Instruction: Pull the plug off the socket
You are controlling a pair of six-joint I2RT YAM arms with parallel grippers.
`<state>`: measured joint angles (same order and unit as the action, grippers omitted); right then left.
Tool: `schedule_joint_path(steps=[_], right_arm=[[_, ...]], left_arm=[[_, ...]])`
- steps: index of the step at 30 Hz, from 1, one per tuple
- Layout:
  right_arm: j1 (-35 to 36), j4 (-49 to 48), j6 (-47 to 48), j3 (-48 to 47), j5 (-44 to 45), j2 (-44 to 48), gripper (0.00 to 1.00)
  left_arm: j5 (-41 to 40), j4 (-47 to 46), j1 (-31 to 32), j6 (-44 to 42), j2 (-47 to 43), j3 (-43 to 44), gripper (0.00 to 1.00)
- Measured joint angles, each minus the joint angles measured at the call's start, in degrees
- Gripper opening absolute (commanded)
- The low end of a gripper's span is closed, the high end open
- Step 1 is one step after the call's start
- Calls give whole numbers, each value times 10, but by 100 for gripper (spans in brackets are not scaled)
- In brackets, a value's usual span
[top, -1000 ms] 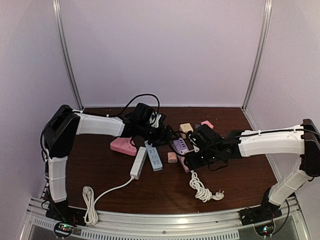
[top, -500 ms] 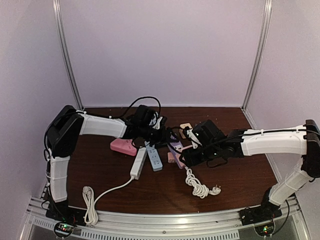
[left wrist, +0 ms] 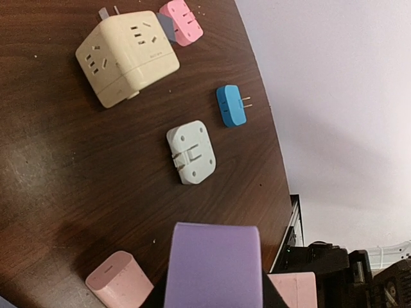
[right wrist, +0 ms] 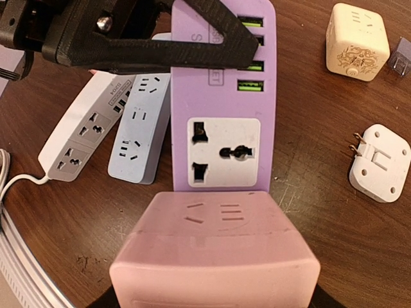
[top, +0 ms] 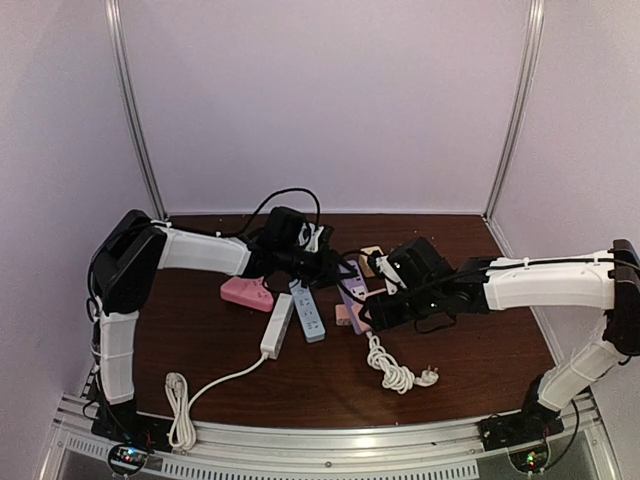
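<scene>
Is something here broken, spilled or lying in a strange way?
Nothing looks broken or spilled. The pink plug sits square on the purple power strip; loose adapters, like the white adapter, merely lie scattered nearby.

Dark wood worktop (top: 480,350), pretty cluttered: white power strip (top: 277,326) beside pale blue strip (top: 308,312), pink block (top: 246,293), cream cube socket (left wrist: 127,56), blue plug (left wrist: 230,105), white adapter (left wrist: 191,153), coiled white cable (top: 391,371).

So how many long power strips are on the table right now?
3, side by side mid-table: a white strip on the left, a pale blue strip beside it, and a purple strip in the left gripper. Others may be hidden.
</scene>
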<state>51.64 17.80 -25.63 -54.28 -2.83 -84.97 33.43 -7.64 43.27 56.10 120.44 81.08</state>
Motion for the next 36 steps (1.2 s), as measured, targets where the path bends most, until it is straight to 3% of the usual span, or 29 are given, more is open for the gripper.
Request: schedule_joint_path(steps=[21, 33, 36], right_arm=[[0, 81, 15, -65, -8, 22, 19], [-1, 126, 14, -85, 23, 22, 14], [-3, 138, 10, -88, 45, 28, 15]], left_arm=[[-37, 1, 4, -37, -70, -31, 0], [-41, 2, 13, -65, -51, 0, 0], [-60, 27, 17, -108, -22, 19, 0]])
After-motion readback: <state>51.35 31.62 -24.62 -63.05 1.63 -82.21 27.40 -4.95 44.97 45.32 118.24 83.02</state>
